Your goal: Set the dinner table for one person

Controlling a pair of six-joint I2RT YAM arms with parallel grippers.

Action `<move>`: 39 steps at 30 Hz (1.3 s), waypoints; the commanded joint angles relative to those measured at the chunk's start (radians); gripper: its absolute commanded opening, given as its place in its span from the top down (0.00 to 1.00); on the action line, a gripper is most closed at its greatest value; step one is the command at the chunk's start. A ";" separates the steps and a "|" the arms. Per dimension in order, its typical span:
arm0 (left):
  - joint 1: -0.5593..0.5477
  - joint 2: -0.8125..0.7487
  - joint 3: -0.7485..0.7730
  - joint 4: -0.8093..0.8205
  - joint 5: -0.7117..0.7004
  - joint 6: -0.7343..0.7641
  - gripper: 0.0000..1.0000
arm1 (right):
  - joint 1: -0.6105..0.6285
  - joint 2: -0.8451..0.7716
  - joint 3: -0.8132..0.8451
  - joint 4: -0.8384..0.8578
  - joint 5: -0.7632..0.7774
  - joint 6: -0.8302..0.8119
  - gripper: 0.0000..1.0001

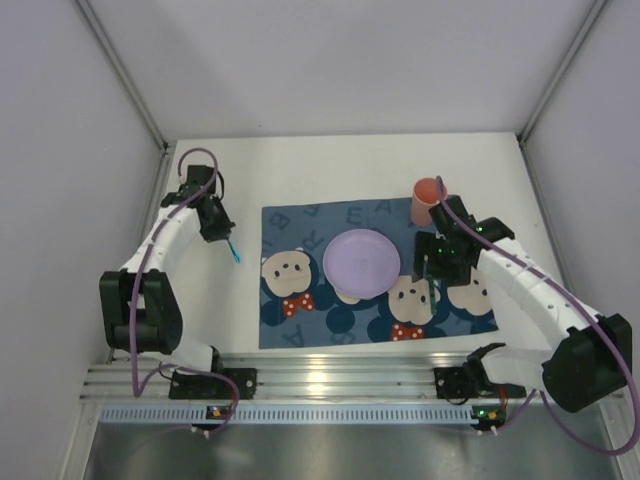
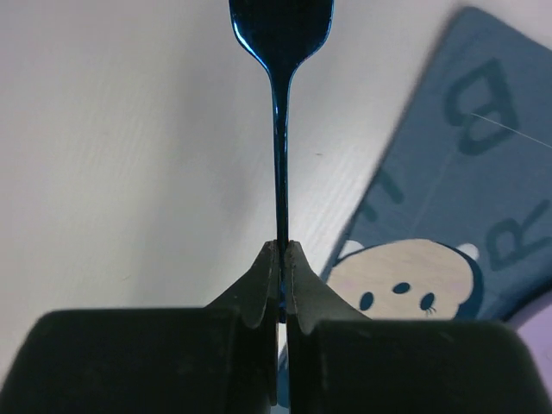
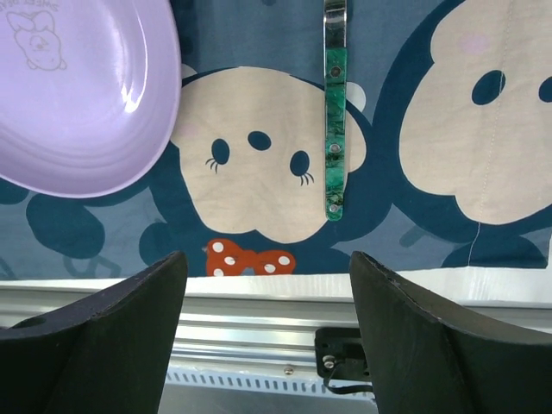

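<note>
Plate (image 1: 361,263), cup (image 1: 427,202), green-handled utensil (image 3: 335,129), one each, blue utensil (image 2: 280,129) in left gripper (image 2: 282,252)

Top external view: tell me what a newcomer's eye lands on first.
The dark blue cartoon-mouse placemat in the middle of the white dinner table stands out first, with a lilac plate at its centre and an orange cup at its far right corner. Next, the left tool is shut on a shiny blue utensil over bare tabletop left of the mat. The open right tool hovers above a green-handled utensil lying right of the plate.
</note>
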 commanded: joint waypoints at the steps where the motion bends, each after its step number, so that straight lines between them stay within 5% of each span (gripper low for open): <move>1: -0.082 -0.018 0.051 0.029 0.057 0.058 1.00 | -0.011 -0.050 0.046 -0.033 0.020 0.029 0.24; 9: -0.302 0.040 0.031 0.086 0.239 0.064 1.00 | -0.011 -0.126 0.018 -0.074 0.039 0.057 0.24; 17: -0.467 0.014 -0.127 0.137 0.239 -0.022 1.00 | -0.010 -0.205 -0.025 -0.099 0.041 0.086 0.23; 33: -0.554 0.082 -0.187 0.146 0.175 -0.078 1.00 | -0.013 -0.235 -0.054 -0.108 0.038 0.075 0.23; 39: -0.554 0.057 -0.199 0.129 0.135 -0.091 0.91 | -0.011 -0.255 -0.068 -0.114 0.039 0.070 0.21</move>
